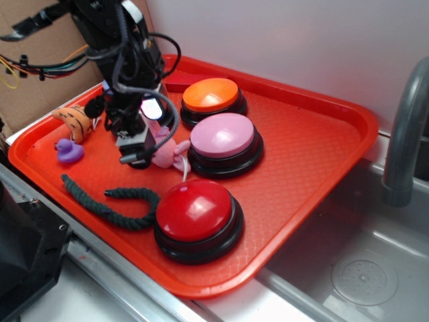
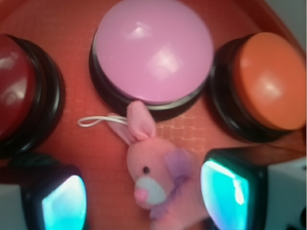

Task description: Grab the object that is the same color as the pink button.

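The small pink plush animal [image 2: 156, 179] lies on the red tray between my two fingers, closer to the right one, with its ears and white string toward the pink button [image 2: 152, 50]. In the exterior view the plush [image 1: 167, 151] lies just left of the pink button [image 1: 223, 137]. My gripper [image 2: 146, 199] is open, low over the tray, its pads lit cyan on either side of the plush. In the exterior view the gripper [image 1: 137, 144] stands right over the plush and hides part of it.
An orange button [image 1: 210, 96] stands behind the pink one and a red button [image 1: 196, 215] in front. A striped orange plush [image 1: 77, 121], a purple duck [image 1: 68, 151] and a dark rope [image 1: 110, 204] lie at the tray's left. A sink [image 1: 362, 268] lies at right.
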Motion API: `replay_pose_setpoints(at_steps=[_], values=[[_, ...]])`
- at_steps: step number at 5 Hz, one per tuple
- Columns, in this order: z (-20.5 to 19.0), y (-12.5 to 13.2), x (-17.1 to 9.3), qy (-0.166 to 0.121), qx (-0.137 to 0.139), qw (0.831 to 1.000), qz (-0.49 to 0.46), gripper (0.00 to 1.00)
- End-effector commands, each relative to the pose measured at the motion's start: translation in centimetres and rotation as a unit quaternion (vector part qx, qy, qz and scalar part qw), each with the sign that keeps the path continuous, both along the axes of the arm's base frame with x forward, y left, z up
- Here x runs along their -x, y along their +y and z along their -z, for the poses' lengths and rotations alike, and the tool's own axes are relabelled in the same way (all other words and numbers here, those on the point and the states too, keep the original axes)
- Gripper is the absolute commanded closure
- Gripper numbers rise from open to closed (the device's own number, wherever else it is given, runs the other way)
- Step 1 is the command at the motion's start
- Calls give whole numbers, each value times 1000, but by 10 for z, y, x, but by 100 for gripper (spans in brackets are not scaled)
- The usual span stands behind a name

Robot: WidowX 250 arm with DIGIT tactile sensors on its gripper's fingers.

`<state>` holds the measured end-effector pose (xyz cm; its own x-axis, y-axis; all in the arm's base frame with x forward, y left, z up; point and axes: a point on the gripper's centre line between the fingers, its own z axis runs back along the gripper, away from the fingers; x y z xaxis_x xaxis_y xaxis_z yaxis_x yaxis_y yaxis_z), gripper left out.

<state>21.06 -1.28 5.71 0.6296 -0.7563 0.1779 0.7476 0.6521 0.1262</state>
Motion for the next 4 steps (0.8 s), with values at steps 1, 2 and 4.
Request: replay_pose_setpoints(at_steps=[1, 2, 4], values=[[25, 5, -15, 7, -16, 1000, 7, 0], [32, 5, -15, 11, -5, 1000, 19, 0], [31, 11, -13, 5, 6, 1000, 23, 100]])
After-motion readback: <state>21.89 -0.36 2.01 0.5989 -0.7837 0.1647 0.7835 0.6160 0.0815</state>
